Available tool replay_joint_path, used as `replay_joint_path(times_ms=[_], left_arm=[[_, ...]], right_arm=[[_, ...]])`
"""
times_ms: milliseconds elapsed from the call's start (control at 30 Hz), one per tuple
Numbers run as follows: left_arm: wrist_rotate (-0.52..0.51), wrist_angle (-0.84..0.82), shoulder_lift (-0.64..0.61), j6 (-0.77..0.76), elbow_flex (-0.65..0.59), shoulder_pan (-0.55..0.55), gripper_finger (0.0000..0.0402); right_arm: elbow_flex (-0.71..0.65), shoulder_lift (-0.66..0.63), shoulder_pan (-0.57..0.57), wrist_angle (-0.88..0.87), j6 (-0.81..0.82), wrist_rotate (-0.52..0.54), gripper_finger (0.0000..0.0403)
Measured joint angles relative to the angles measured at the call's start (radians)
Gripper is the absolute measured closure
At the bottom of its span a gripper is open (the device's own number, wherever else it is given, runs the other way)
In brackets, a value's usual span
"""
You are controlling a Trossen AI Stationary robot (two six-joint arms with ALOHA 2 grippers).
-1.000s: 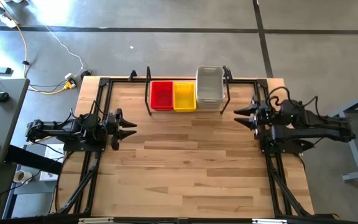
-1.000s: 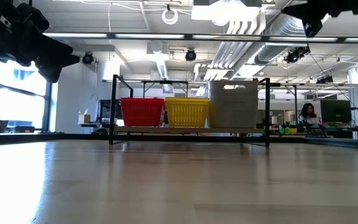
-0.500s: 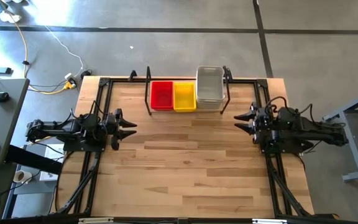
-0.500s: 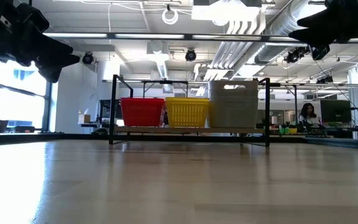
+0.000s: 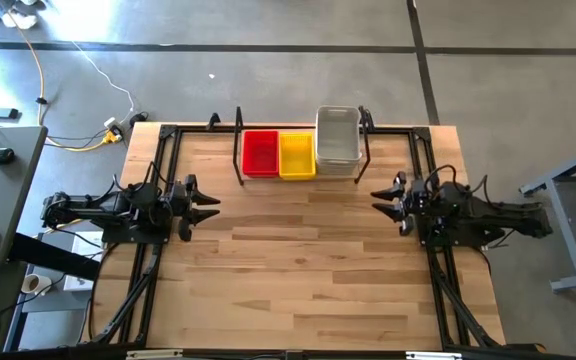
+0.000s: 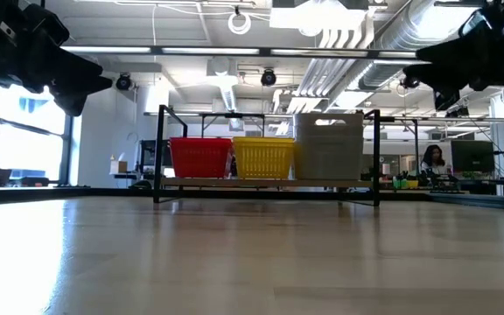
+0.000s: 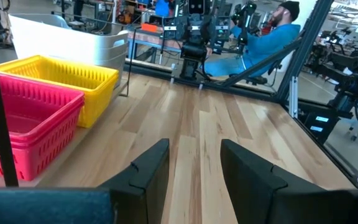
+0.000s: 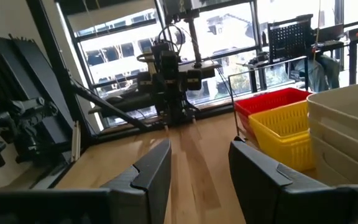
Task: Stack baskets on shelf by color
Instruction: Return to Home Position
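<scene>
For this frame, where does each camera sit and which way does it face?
High: above the table, looking straight down; both arms, left gripper and right gripper open.
Low: at table-top height, facing the shelf; arms overhead in the upper corners.
Left wrist: looks across past its own fingers toward the right arm.
Right wrist: the mirror, toward the left arm.
Shared: all four show the red baskets.

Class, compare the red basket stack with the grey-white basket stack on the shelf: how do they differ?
The red stack is vivid red, the grey-white stack pale. The red stack stands lower, the grey-white stack clearly taller. The red stack holds one shelf end, the grey-white stack the other. Both stand beside the yellow stack.
</scene>
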Motion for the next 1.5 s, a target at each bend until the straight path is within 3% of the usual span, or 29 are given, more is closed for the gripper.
replay_joint_path(times_ms=[1500], left_arm=[[0.000, 0.000, 0.000, 0.000, 0.000, 0.000, 0.0268]], right_arm=[[-0.028, -0.003, 0.000, -0.044, 0.000, 0.033, 0.0259]])
